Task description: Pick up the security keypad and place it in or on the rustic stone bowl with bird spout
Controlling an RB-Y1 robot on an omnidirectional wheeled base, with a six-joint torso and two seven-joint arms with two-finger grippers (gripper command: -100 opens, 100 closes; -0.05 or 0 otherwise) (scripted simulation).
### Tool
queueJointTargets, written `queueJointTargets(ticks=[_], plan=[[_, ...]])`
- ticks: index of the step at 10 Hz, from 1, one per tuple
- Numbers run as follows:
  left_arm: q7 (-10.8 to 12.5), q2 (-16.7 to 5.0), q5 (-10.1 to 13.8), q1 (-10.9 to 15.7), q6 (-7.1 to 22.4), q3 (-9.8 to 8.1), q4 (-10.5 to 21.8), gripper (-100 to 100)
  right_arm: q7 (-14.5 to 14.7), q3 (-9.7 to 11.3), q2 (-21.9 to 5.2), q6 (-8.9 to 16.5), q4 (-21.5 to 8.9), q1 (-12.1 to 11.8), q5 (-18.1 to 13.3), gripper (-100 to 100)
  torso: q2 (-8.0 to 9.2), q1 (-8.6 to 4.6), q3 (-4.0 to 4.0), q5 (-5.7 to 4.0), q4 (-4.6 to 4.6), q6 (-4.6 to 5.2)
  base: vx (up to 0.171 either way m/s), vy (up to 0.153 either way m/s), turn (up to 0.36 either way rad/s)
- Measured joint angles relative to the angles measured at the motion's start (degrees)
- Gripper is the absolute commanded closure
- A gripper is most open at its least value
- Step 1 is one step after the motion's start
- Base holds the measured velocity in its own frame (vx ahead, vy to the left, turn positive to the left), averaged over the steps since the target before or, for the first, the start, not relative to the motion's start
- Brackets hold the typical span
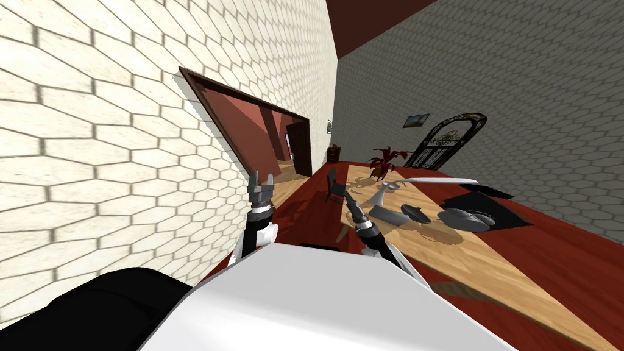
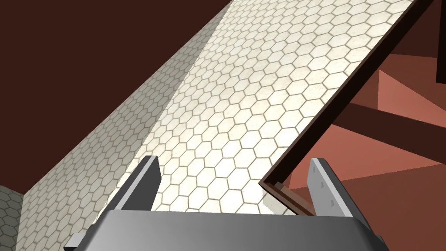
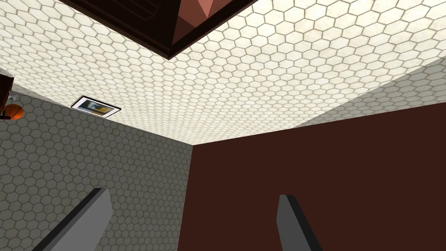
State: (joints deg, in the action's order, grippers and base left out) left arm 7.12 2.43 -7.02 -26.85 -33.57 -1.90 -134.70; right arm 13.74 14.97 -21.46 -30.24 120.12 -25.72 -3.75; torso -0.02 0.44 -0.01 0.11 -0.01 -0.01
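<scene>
Head view, table: a long wooden table [image 1: 487, 268] ran ahead and off to my right, well apart from both hands.
Head view, keypad: a flat grey slab on the table's near half, which I took for the keypad [image 1: 389, 214]. It was too small to make out any keys.
Head view, bowl: a rounded grey vessel further right on the same top, by a black mat [image 1: 487, 204], which I judged to be the stone bowl [image 1: 466, 219]. I could not make out the spout.
Head view, obstacle: a dark lidded dish [image 1: 416, 213] sat between keypad and bowl, just beside the keypad.
Head view, hands: the left gripper [image 1: 261, 181] was raised near the hex-tiled wall [image 1: 122, 152]. The right gripper [image 1: 351, 201] was raised toward the table's near end, short of the keypad.
Left wrist view, claw: fingers [image 2: 146, 183] stood wide apart with nothing between them.
Right wrist view, claw: fingers [image 3: 82, 222] were also spread and held nothing. The hand pointed up and away from the table.
Step in hand: the approach, as I judged it, with nothing grasped yet.
Doing it well: close on the table first, then tip the right wrist down until the slab shows between the blades. Keep them spread, take the slab by its thin edges from above, and stay clear of the dark dish.
</scene>
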Motion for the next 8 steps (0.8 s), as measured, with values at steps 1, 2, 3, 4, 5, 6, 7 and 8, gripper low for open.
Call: queueJointTargets(ticks=[1,2,3,4,5,6,7,8], plan=[[0.0,0.0,0.0,0.0,0.0,0.0,0.0,0,0.95,0.86,-1.73,-0.88,-2.15,0.74,-0.47,-100,-0.08,0.09,-0.04,0.02,-0.02,0.01,0.052,0.111,0.095],[0.0,0.0,0.0,-0.01,0.0,-0.01,0.0,0,1.45,1.19,-3.18,-1.43,-3.15,0.95,-0.64,-100,-0.04,-0.02,-0.03,0.01,-0.01,0.05,0.039,0.097,0.218],[0.0,0.0,0.0,0.0,0.0,0.0,0.0,0,2.0,1.81,-5.04,-1.52,-4.42,1.58,-1.05,-100,-0.02,-0.07,-0.01,-0.01,0.0,0.01,0.049,0.134,0.282],[0.0,0.0,0.0,0.0,0.0,0.0,0.0,0,2.92,2.75,-7.02,-2.0,-6.03,1.99,-1.75,-100,-0.03,0.03,-0.02,0.01,-0.01,0.02,0.055,0.095,0.099],[0.0,0.0,0.0,-0.01,0.0,-0.01,0.0,0,3.63,3.29,-8.47,-2.57,-6.81,1.59,-2.17,-100,-0.01,-0.08,-0.01,0.0,-0.01,0.06,0.07,0.072,0.165],[0.0,0.0,0.0,-0.01,0.0,-0.01,0.0,0,4.59,4.37,-9.92,-3.38,-8.89,2.16,-2.99,-100,-0.07,-0.16,-0.04,-0.03,-0.01,0.03,0.064,0.058,0.128],[0.0,-0.01,0.0,-0.01,0.0,-0.01,0.0,0,5.05,4.68,-11.16,-3.67,-9.71,2.19,-3.29,-100,-0.05,-0.22,-0.03,-0.04,-0.01,0.06,0.058,0.064,0.176],[0.0,-0.01,0.0,-0.01,0.0,-0.01,0.0,0,5.58,5.44,-12.62,-4.26,-12.36,3.35,-3.94,-100,-0.05,-0.22,-0.03,-0.04,-0.01,0.03,0.051,0.055,0.122]])
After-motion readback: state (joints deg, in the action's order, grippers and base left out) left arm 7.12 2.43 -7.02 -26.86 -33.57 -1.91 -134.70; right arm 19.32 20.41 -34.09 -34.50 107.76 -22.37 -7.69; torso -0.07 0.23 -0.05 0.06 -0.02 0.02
